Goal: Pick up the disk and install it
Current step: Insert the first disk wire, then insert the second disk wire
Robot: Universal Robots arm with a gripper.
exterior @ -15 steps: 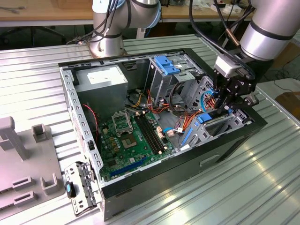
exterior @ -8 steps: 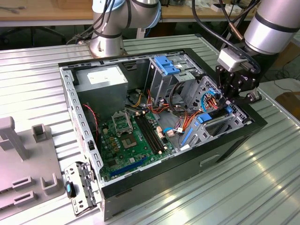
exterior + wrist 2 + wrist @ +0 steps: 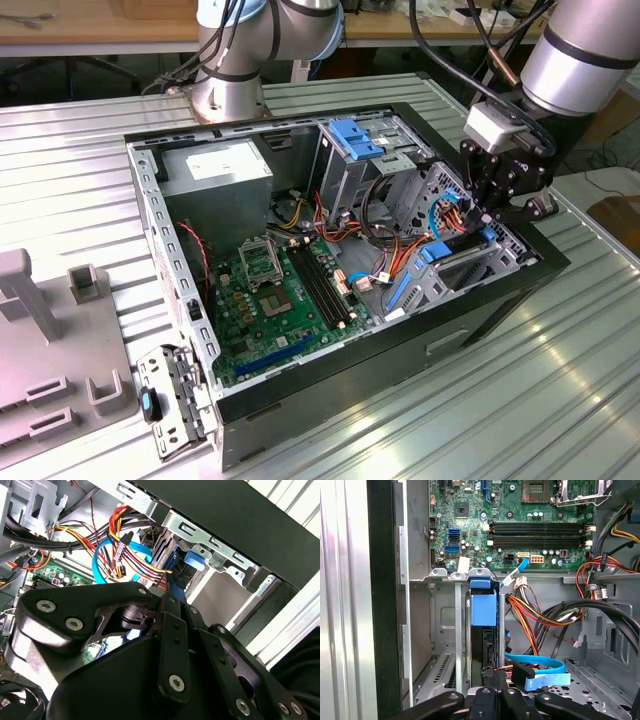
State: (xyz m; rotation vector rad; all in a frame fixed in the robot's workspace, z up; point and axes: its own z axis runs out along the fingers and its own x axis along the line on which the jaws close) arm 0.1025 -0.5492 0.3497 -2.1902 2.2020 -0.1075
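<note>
Inside the case's drive bay: disk (image 3: 483, 611), standing on edge.
Gripper (image 3: 497, 207): directly above the disk; grip state: cannot tell.

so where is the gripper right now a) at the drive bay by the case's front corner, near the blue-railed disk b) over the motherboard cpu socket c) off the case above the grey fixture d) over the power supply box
a: in the exterior view the gripper hangs at the bay on that view's right side of the case, and in the first wrist view the disk with its blue rail stands upright in the slot just ahead of it.
</note>
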